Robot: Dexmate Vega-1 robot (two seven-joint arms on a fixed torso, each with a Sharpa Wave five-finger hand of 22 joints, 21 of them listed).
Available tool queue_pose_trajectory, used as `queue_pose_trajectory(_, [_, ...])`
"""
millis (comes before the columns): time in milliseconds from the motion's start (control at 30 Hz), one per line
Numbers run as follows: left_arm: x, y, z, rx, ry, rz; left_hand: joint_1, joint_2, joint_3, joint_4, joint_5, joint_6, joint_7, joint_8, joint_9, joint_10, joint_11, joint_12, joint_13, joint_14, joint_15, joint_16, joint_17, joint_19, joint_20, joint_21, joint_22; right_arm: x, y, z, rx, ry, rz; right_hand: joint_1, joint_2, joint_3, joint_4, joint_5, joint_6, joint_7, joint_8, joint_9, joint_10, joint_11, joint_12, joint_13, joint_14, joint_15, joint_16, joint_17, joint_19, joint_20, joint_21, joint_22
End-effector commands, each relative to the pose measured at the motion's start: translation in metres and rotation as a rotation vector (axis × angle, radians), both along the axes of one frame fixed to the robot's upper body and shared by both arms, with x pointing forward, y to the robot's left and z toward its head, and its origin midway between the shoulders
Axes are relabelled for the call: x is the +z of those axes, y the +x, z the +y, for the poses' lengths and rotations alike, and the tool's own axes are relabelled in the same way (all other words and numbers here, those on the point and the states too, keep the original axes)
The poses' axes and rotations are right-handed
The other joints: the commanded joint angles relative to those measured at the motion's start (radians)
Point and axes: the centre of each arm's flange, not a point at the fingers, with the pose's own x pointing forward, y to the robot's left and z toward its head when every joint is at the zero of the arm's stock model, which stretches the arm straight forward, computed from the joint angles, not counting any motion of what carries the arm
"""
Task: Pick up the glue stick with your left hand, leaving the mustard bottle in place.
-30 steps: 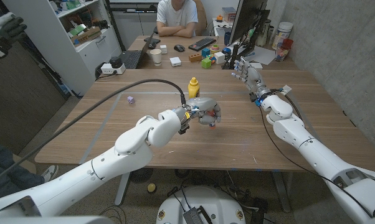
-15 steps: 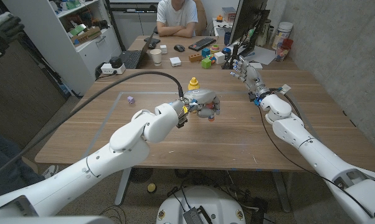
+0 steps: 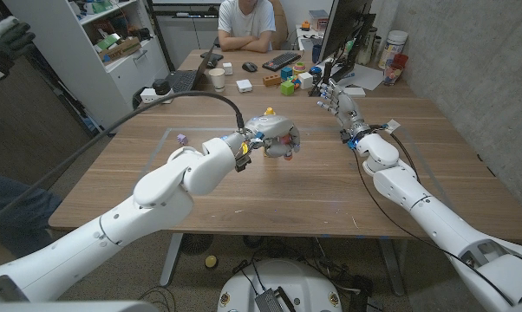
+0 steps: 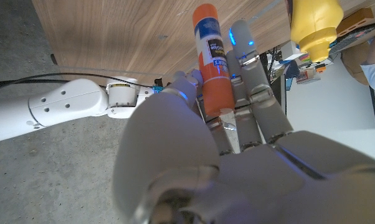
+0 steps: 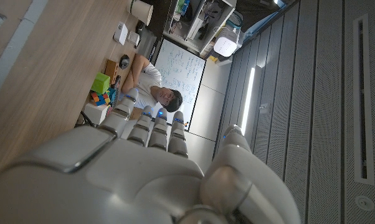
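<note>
The left robot hand [image 4: 237, 143] holds the orange glue stick [image 4: 211, 65] between its fingers, its long side running along them, up off the counter [image 3: 200, 182] just beside the yellow mustard bottle [image 4: 315, 25], while the right robot hand [image 3: 335, 95] waits well apart with fingers spread.

glue stick [image 4: 210, 59]: 1 | mustard bottle [image 4: 315, 23]: 1 | robot hands: 2, left hand [image 3: 276, 137], right hand [image 3: 337, 95] | desk [image 3: 330, 182]: 1 wooden | small purple object [image 3: 181, 139] on the desk: 1 | person [image 3: 246, 22] behind the desk: 1 | white cup [image 3: 217, 79]: 1 | keyboard [image 3: 281, 61]: 1
</note>
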Motion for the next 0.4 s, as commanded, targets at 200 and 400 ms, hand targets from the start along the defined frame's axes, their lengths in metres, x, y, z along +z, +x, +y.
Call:
queue_pose_trajectory(200, [0.028, 0.019, 0.029, 0.029, 0.002, -0.082, 0.013, -0.001, -0.005, -0.001, 0.006, 0.012, 0.000, 0.009, 0.001, 0.068, -0.033, 0.001, 0.132, 0.214, -0.236, -0.007, 0.007, -0.038, -0.030, 0.014, -0.001, 0.014, 0.026, 0.015, 0.000, 0.022, -0.046, 0.001, -0.006, 0.002, -0.005, 0.003, 0.011, 0.001, 0.004, 0.004, 0.010, 0.000, 0.007, 0.003, 0.008, 0.000, 0.006, 0.003, 0.006, 0.001, 0.001, 0.003])
queue_pose_trajectory(400, [0.037, 0.028, 0.033, 0.027, 0.002, -0.083, 0.012, -0.001, -0.005, -0.001, 0.008, 0.009, 0.001, 0.008, 0.001, 0.067, -0.033, -0.002, 0.135, 0.215, -0.235, -0.010, 0.010, -0.041, -0.028, 0.017, -0.001, 0.025, 0.029, 0.014, -0.009, 0.027, -0.063, 0.000, -0.006, 0.002, -0.005, 0.003, 0.011, 0.001, 0.004, 0.004, 0.009, -0.002, 0.007, 0.003, 0.008, 0.000, 0.006, 0.003, 0.007, 0.002, 0.001, 0.003])
